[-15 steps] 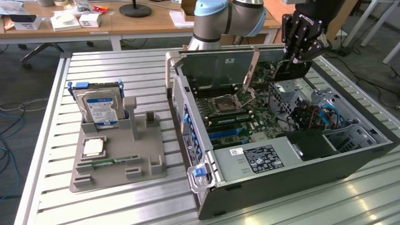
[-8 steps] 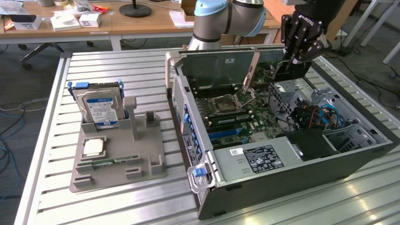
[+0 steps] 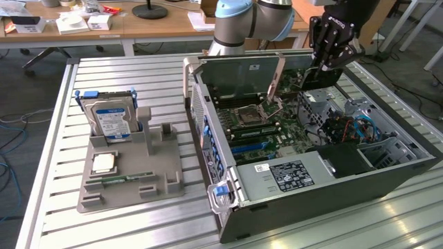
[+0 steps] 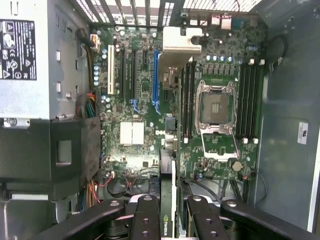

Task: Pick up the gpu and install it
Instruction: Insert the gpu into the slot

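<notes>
Closest to the wrist camera, the gripper (image 4: 167, 212) is seen closed part-way on the gpu (image 4: 167, 175), which is clamped edge-on between its black fingers (image 4: 145, 220). The card's silver bracket (image 4: 181, 45) is held over the motherboard (image 4: 135, 135) inside the open computer case (image 3: 312, 192). In the exterior view, gripper and card are found in the frame's upper right, above the case. A hard drive (image 3: 111, 122) is stood in a grey holder (image 3: 132, 176) at the exterior view's left.
</notes>
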### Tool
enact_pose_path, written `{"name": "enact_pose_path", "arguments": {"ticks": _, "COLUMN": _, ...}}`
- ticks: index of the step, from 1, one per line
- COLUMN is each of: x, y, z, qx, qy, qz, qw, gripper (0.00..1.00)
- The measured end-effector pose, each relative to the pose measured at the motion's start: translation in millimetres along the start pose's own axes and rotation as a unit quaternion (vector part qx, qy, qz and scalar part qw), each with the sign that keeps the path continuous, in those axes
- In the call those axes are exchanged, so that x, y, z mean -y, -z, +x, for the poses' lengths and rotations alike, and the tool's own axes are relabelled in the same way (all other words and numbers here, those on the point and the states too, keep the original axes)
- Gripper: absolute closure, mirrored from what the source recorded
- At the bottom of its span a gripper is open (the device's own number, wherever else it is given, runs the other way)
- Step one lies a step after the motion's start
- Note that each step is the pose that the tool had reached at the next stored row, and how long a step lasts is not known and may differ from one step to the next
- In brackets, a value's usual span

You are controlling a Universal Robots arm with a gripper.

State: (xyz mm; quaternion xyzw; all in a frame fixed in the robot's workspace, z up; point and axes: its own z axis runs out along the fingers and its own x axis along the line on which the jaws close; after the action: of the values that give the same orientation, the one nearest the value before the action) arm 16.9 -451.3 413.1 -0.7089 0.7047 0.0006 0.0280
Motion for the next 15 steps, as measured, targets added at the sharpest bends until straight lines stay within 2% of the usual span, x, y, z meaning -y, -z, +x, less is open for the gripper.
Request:
{"name": "enact_pose_path", "arguments": {"ticks": 7, "x": -14.3, "y": 0.4, "z": -0.1, "qx": -0.0001, "qy": -0.001, "qz": 0.0001, "qw": 1.0, "gripper": 0.74}}
{"name": "enact_pose_path", "arguments": {"ticks": 15, "x": -16.6, "y": 0.4, "z": -0.1, "qx": -0.0001, "qy": -0.002, "qz": 0.0001, "qw": 1.0, "gripper": 0.74}}
